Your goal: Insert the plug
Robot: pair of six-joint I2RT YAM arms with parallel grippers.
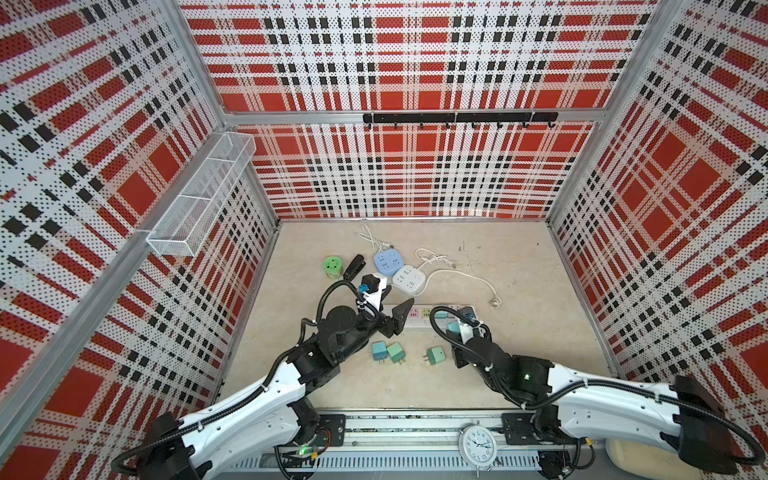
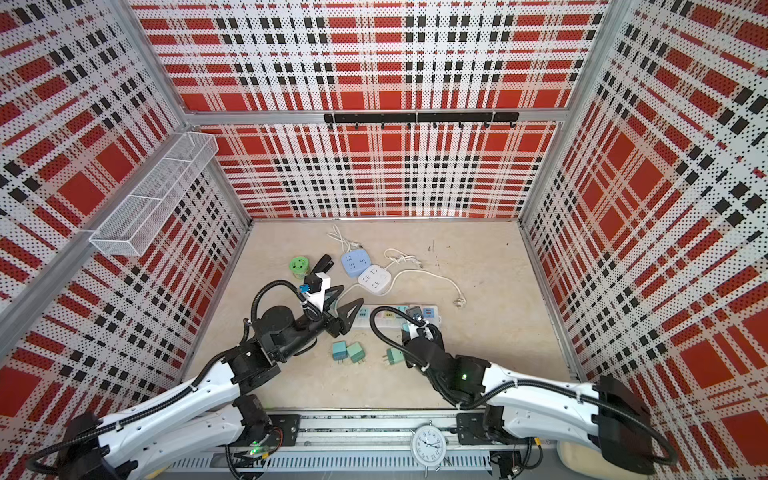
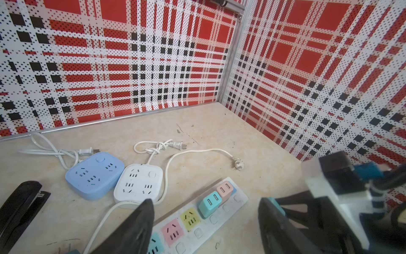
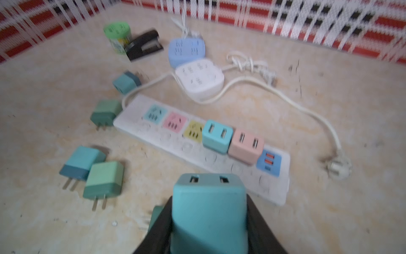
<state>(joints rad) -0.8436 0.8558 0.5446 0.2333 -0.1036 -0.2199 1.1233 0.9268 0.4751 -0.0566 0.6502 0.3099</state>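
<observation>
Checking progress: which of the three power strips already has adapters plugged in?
The long white strip, carrying a blue adapter and a pink adapter; the square blue strip and square white strip hold nothing.

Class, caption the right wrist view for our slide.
Right gripper holds a teal plug near the power strip; blue plug and pink plug already inserted.

We count three power strips: one long white strip (image 4: 136,123), one square blue strip (image 4: 186,51) and one square white strip (image 4: 200,81). We count eight charger plugs: a turquoise plug (image 4: 217,136) and a pink plug (image 4: 246,147) seated in the long white strip, five loose plugs (image 4: 126,82) (image 4: 105,113) (image 4: 82,162) (image 4: 103,180) (image 4: 156,215), and one teal plug (image 4: 208,209) clamped in the right gripper (image 4: 208,233). We also count one stapler (image 1: 354,267), one green canister (image 1: 333,266), one clock (image 1: 478,445), one wire basket (image 1: 199,199) and one hook rail (image 1: 457,118).
</observation>
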